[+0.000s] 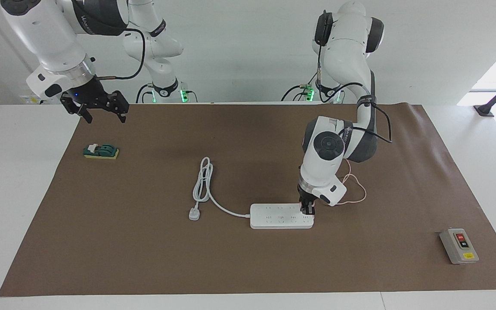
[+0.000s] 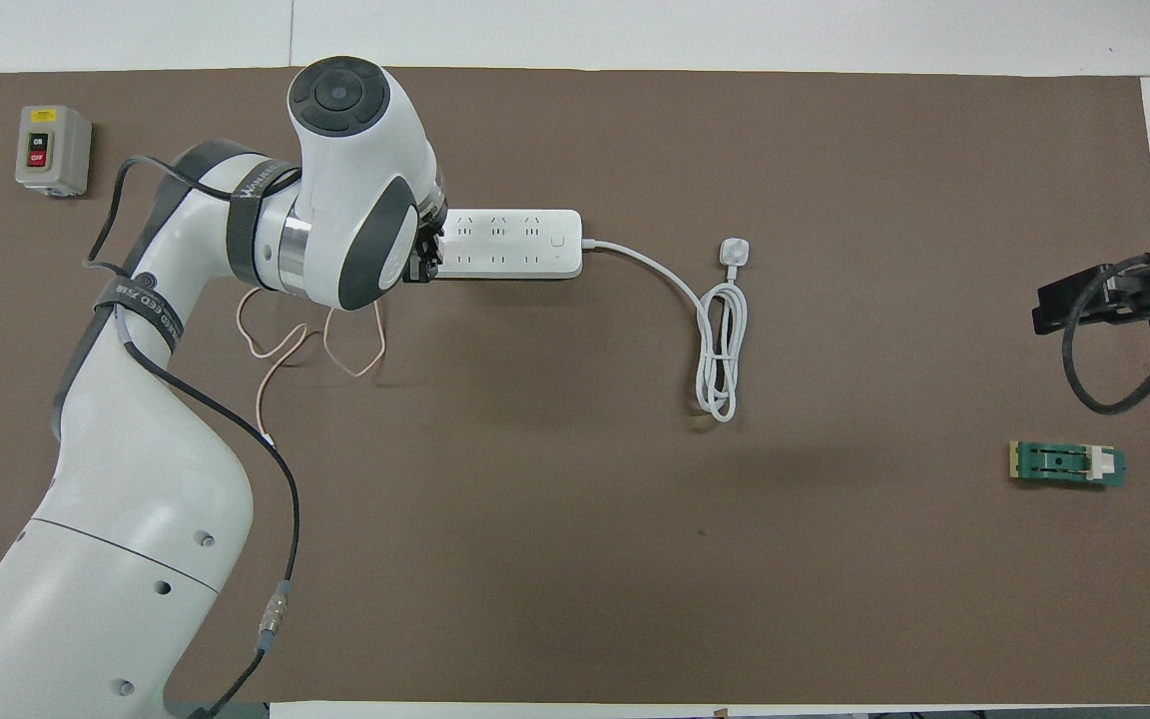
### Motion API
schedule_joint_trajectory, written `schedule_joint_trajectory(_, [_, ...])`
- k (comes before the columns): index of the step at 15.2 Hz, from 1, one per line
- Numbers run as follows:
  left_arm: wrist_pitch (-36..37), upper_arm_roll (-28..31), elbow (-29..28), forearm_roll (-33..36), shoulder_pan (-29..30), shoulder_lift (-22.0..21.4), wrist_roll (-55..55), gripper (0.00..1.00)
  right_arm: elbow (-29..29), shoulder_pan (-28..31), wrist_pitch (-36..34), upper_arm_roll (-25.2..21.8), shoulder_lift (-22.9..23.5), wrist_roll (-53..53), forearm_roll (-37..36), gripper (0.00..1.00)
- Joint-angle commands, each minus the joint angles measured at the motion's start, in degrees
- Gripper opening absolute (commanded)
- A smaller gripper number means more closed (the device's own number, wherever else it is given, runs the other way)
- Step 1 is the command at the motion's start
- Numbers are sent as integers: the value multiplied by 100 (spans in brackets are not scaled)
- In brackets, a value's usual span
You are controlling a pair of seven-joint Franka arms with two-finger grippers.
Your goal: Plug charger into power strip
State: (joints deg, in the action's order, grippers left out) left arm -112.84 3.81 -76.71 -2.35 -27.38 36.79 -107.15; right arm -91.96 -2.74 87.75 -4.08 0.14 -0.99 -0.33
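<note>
The white power strip (image 1: 278,216) lies flat in the middle of the brown mat, and it also shows in the overhead view (image 2: 515,242). My left gripper (image 1: 307,210) is down on the strip's end toward the left arm's end of the table, and in the overhead view (image 2: 425,262) the wrist largely covers it. The charger's pink cube is hidden under that hand. Its thin pink cable (image 1: 357,189) (image 2: 307,350) loops on the mat beside the arm. My right gripper (image 1: 100,113) is open and empty, raised over the mat's edge at the right arm's end (image 2: 1084,305).
The strip's thick white cord (image 1: 203,183) lies coiled and ends in a white plug (image 1: 194,214). A grey box with red and black buttons (image 1: 459,245) sits at the left arm's end. A small green and yellow switch block (image 1: 101,151) lies below the right gripper.
</note>
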Motion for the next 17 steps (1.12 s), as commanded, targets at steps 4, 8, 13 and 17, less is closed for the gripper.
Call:
schedule_joint_trajectory(4, [-10, 59, -28, 42, -57, 56, -104, 0, -76, 36, -21, 22, -76, -68, -116, 100])
schedule_joint_trajectory(8, [-10, 59, -133, 42, -74, 21, -113, 0, -76, 36, -30, 31, -76, -68, -116, 100])
schedule_joint_trajectory(13, [-54, 59, -230, 42, -101, 21, -130, 0, -76, 36, -21, 31, -76, -68, -116, 100])
schedule_joint_trajectory(17, [-45, 67, -353, 42, -171, -6, -139, 0, -76, 36, -21, 22, -76, -68, -116, 100])
